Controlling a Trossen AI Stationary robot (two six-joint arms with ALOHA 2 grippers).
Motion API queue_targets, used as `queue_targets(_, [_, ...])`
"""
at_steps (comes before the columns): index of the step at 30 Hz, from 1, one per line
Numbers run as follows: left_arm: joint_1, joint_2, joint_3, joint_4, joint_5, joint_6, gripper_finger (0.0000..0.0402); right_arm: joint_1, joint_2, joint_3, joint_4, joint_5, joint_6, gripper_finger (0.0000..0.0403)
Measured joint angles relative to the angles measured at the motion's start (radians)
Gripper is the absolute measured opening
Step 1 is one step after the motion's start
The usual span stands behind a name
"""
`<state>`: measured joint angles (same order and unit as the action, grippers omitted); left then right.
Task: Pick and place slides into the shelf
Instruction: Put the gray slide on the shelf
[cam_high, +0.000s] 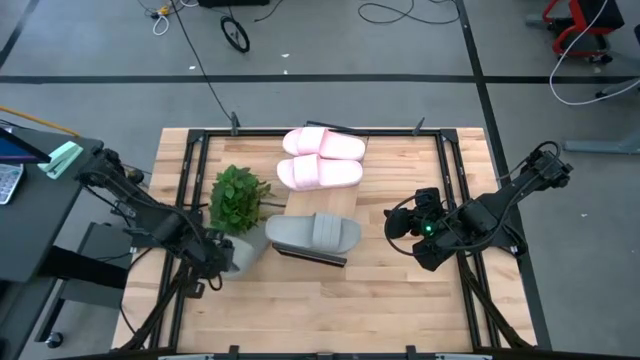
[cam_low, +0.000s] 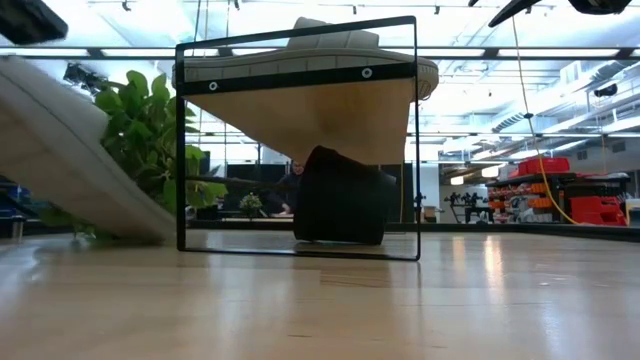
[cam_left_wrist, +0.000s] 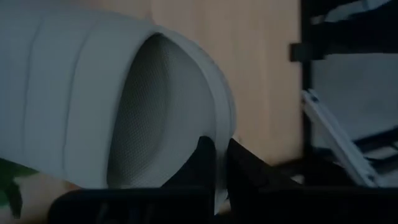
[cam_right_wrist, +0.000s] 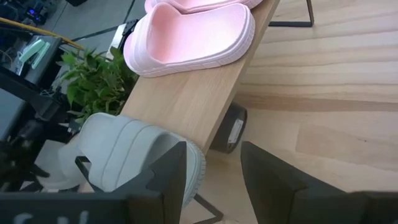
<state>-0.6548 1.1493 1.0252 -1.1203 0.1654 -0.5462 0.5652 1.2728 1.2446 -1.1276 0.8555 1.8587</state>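
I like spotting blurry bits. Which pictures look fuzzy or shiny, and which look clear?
Left wrist view: the grey slide fills it, soft and dim. Low view: ceiling lights glare on the table, and the near slide is blurred. High view: evenly lit, clear. Right wrist view: pink slide clear.

Grey floor (cam_high: 330, 50) around a light-wood counter (cam_high: 400, 300), crossed by dark tape lines and loose cables (cam_high: 385, 12). Small black wheel (cam_high: 235, 33) lying near the far edge. Red-framed equipment (cam_low: 590, 195) along the far side of the room. Bright ceiling strip lights (cam_low: 540, 60) overhead. Dark desk (cam_high: 30, 230) beside the counter.
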Motion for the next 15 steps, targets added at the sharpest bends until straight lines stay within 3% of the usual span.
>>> queue_targets(15, [0.000,-0.001,0.230,-0.033,0.335,-0.020,0.0018,0.000,0.000,0.000,0.000,-0.015,-0.005,0.0157])
